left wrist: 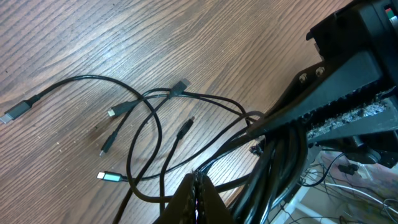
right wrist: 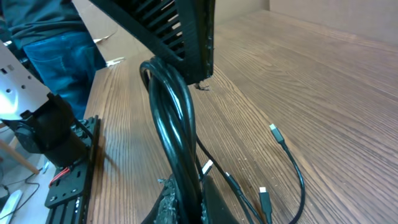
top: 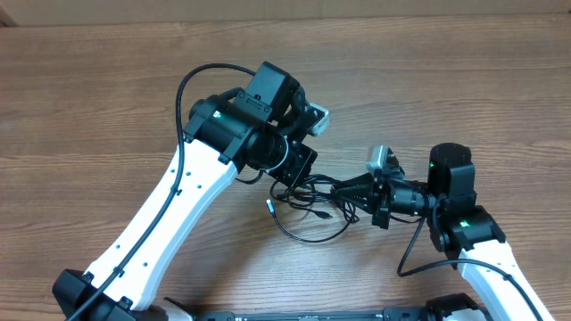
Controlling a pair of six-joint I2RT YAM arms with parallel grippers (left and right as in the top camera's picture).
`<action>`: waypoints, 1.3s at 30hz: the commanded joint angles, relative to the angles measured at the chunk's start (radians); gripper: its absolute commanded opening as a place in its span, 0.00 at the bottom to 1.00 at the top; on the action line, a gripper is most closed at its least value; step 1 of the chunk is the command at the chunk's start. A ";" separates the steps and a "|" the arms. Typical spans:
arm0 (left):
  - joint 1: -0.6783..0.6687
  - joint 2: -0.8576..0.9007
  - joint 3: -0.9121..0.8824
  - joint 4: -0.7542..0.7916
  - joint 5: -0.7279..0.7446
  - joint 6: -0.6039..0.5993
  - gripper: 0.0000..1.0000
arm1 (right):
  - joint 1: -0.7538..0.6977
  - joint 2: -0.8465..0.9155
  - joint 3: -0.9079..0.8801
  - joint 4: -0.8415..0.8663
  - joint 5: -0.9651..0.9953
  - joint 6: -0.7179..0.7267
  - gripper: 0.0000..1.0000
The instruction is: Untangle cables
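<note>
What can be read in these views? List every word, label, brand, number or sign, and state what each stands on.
None: no text can be read in any view.
The cables, the wooden table, the left arm and the right arm show no words, labels, brand marks or numbers.
The small green lights on the arms are not text.

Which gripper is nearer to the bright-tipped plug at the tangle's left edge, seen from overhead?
Left. The left gripper grips the cables close by the plug; the right gripper is farther off, across the tangle.
</note>
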 commanded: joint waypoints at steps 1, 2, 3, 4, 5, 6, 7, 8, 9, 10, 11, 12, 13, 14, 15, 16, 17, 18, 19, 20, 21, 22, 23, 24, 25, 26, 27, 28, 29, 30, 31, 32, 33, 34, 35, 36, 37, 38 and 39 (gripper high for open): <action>0.013 -0.014 0.023 -0.015 0.037 -0.020 0.04 | 0.006 -0.003 0.021 0.013 0.051 0.026 0.04; 0.021 -0.015 0.026 -0.018 0.039 -0.023 0.04 | 0.006 -0.003 0.021 0.013 0.064 0.035 0.04; 0.027 -0.015 0.030 -0.019 0.038 -0.023 0.04 | 0.006 -0.003 0.021 0.012 0.076 0.037 0.04; 0.035 -0.017 0.035 -0.018 0.038 -0.023 0.04 | 0.006 -0.003 0.021 0.013 0.081 0.039 0.04; 0.045 -0.023 0.048 -0.016 0.038 -0.023 0.04 | 0.006 -0.003 0.021 0.013 0.081 0.039 0.04; 0.047 -0.028 0.056 -0.015 0.039 -0.023 0.04 | 0.006 -0.003 0.021 0.013 0.082 0.039 0.04; 0.047 -0.033 0.061 -0.013 0.038 -0.023 0.04 | 0.006 -0.003 0.021 0.013 0.082 0.039 0.04; 0.047 -0.041 0.067 -0.010 0.038 -0.023 0.04 | 0.006 -0.003 0.021 0.013 0.087 0.043 0.04; 0.047 -0.050 0.068 -0.003 0.039 -0.023 0.04 | 0.006 -0.003 0.021 0.014 0.098 0.053 0.04; 0.047 -0.064 0.068 0.004 0.038 -0.023 0.04 | 0.006 -0.003 0.021 0.018 0.125 0.077 0.04; 0.047 -0.072 0.068 0.005 0.038 -0.022 0.04 | 0.006 -0.003 0.021 0.021 0.148 0.097 0.04; 0.046 -0.083 0.068 0.003 0.038 -0.022 0.04 | 0.006 -0.003 0.021 0.025 0.152 0.100 0.04; 0.045 -0.090 0.068 -0.001 0.037 -0.021 0.04 | 0.006 -0.003 0.021 0.031 0.149 0.106 0.04; 0.045 -0.098 0.068 -0.007 0.037 -0.021 0.04 | 0.006 -0.003 0.021 0.046 0.148 0.126 0.04; 0.044 -0.102 0.068 -0.014 0.037 -0.019 0.04 | 0.006 -0.003 0.021 0.061 0.147 0.146 0.04; 0.044 -0.104 0.068 -0.020 0.034 -0.018 0.04 | 0.006 -0.003 0.021 0.080 0.144 0.173 0.04; 0.044 -0.104 0.068 -0.026 0.028 -0.017 0.04 | 0.006 -0.003 0.021 0.100 0.140 0.202 0.04; 0.044 -0.104 0.068 -0.031 0.025 -0.011 0.04 | 0.006 -0.003 0.021 0.118 0.127 0.221 0.04; 0.044 -0.103 0.067 -0.033 0.025 -0.003 0.04 | 0.006 -0.003 0.021 0.134 0.103 0.230 0.04; 0.044 -0.103 0.068 -0.034 0.019 -0.003 0.04 | 0.006 -0.003 0.021 0.151 0.064 0.230 0.04; 0.044 -0.103 0.067 -0.033 0.009 -0.003 0.04 | 0.006 -0.003 0.021 0.163 0.037 0.230 0.04; 0.044 -0.103 0.067 -0.033 -0.002 -0.003 0.04 | 0.006 -0.003 0.021 0.171 0.015 0.230 0.04; 0.044 -0.103 0.068 -0.032 -0.020 -0.003 0.04 | 0.006 -0.003 0.021 0.176 -0.005 0.230 0.04; 0.044 -0.103 0.067 -0.032 -0.035 -0.003 0.04 | 0.006 -0.003 0.021 0.178 -0.020 0.230 0.04; 0.044 -0.103 0.067 -0.030 -0.051 -0.004 0.04 | 0.006 -0.003 0.021 0.178 -0.034 0.230 0.04; 0.044 -0.103 0.067 -0.028 -0.065 -0.004 0.04 | 0.006 -0.003 0.021 0.178 -0.043 0.230 0.04; 0.044 -0.103 0.067 -0.026 -0.085 -0.004 0.04 | 0.006 -0.003 0.021 0.178 -0.056 0.229 0.04; 0.044 -0.103 0.067 -0.024 -0.114 -0.004 0.04 | 0.006 -0.003 0.021 0.179 -0.067 0.229 0.04; 0.044 -0.103 0.067 -0.023 -0.122 -0.006 0.04 | 0.006 -0.003 0.021 0.179 -0.067 0.229 0.04; 0.044 -0.103 0.067 -0.022 -0.122 -0.008 0.04 | 0.006 -0.003 0.021 0.179 -0.067 0.229 0.04; 0.044 -0.103 0.067 -0.021 -0.122 -0.014 0.04 | 0.006 -0.003 0.021 0.179 -0.070 0.229 0.04; 0.044 -0.103 0.067 -0.019 -0.119 -0.020 0.04 | 0.006 -0.003 0.021 0.183 -0.083 0.229 0.04; 0.044 -0.103 0.067 -0.016 -0.119 -0.032 0.04 | 0.006 -0.003 0.021 0.188 -0.095 0.229 0.04; 0.043 -0.103 0.067 -0.015 -0.119 -0.043 0.04 | 0.006 -0.003 0.021 0.195 -0.106 0.229 0.04; 0.043 -0.102 0.067 -0.014 -0.119 -0.053 0.04 | 0.006 -0.003 0.021 0.204 -0.112 0.230 0.04; 0.043 -0.101 0.067 -0.014 -0.114 -0.064 0.04 | 0.006 -0.003 0.021 0.209 -0.111 0.230 0.04; 0.043 -0.100 0.067 -0.015 -0.098 -0.064 0.04 | 0.006 -0.003 0.021 0.211 -0.109 0.230 0.04; 0.043 -0.100 0.067 -0.015 -0.072 -0.064 0.04 | 0.006 -0.003 0.021 0.211 -0.100 0.230 0.04; 0.043 -0.100 0.067 -0.014 -0.064 -0.064 0.04 | 0.006 -0.003 0.021 0.212 -0.098 0.229 0.04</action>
